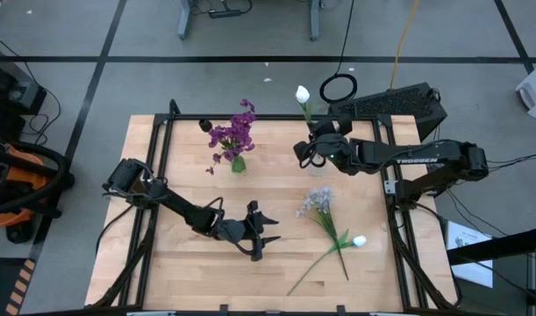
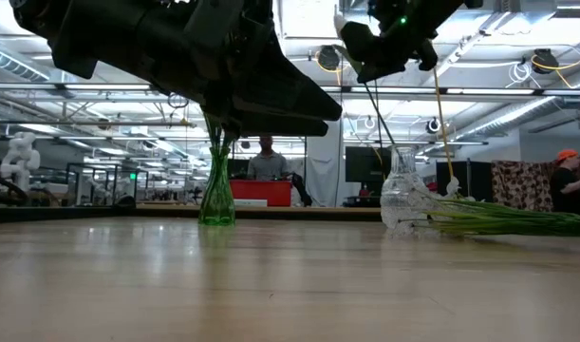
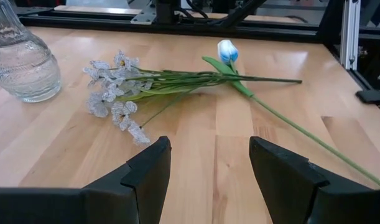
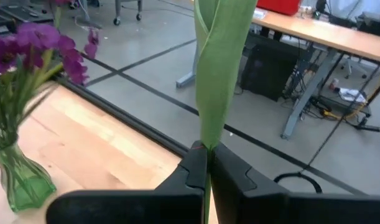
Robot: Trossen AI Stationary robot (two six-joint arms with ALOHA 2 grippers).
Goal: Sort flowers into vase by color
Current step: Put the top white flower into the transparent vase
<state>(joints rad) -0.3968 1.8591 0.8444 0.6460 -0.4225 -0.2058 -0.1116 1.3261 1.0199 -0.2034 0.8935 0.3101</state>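
Here the left gripper (image 1: 266, 235) hangs low over the wood near the front of the table (image 1: 189, 272), its fingers wide apart and empty, and it faces the loose flowers to its right; I judge it is placed so to take one of them next. Behind it stands the green vase (image 1: 239, 164), which holds only the purple flowers (image 1: 233, 133), so this colour seems already sorted. Further right, two flowers lie flat on the table: a pale cluster (image 1: 316, 201) and a white bud (image 1: 359, 240) with a long stem (image 3: 314, 142) that crosses it. They are close together and touching, which may make a clean pick harder. Just behind them is the clear vase (image 3: 20, 60); I can see nothing in it yet. Above this vase the right gripper (image 1: 308, 147) is closed on the stem of a white tulip (image 1: 303, 94), holding it upright with the blossom on top, probably so the stem end can go down into the neck.
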